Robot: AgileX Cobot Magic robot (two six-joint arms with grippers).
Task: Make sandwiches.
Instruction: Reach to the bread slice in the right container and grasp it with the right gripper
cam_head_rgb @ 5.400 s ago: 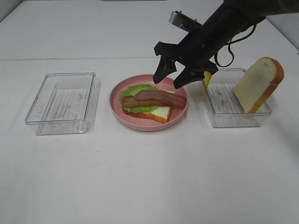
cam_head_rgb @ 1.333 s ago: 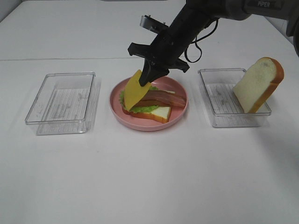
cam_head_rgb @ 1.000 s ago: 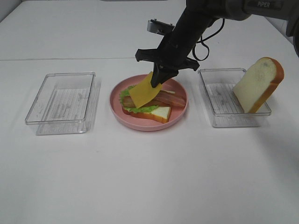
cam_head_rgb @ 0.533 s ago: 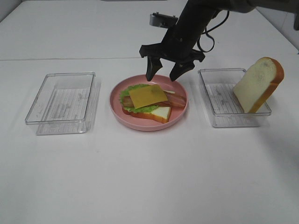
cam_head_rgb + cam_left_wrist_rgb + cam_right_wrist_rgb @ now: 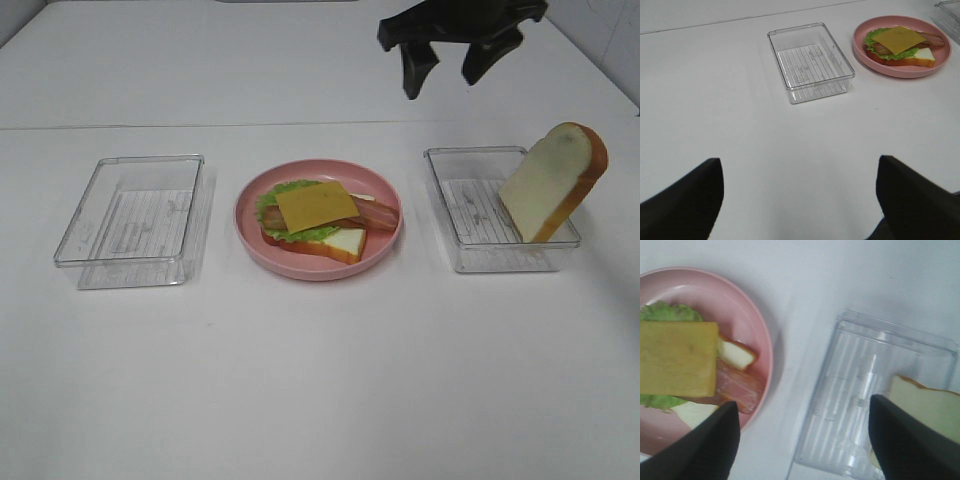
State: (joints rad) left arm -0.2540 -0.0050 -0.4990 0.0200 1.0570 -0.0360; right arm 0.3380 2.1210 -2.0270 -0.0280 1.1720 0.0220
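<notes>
The open sandwich (image 5: 318, 218) lies on the round pink plate (image 5: 385, 245): a bread slice, green lettuce, bacon strips and a yellow cheese square (image 5: 316, 204) on top. It also shows in the left wrist view (image 5: 900, 44) and the right wrist view (image 5: 685, 365). A second bread slice (image 5: 553, 181) leans upright in the right clear tray (image 5: 470, 255). My right gripper (image 5: 445, 68) is open and empty, high above the table between the plate and the right tray. My left gripper (image 5: 800, 190) is open and empty, far from the plate, near the table's front left.
An empty clear tray (image 5: 133, 218) stands left of the plate, and shows in the left wrist view (image 5: 810, 61). The white table (image 5: 320, 380) runs wide in front of the plate.
My right gripper let go of the cheese square on top of the bacon, then rose and moved right and back. The cheese now lies flat on the sandwich.
</notes>
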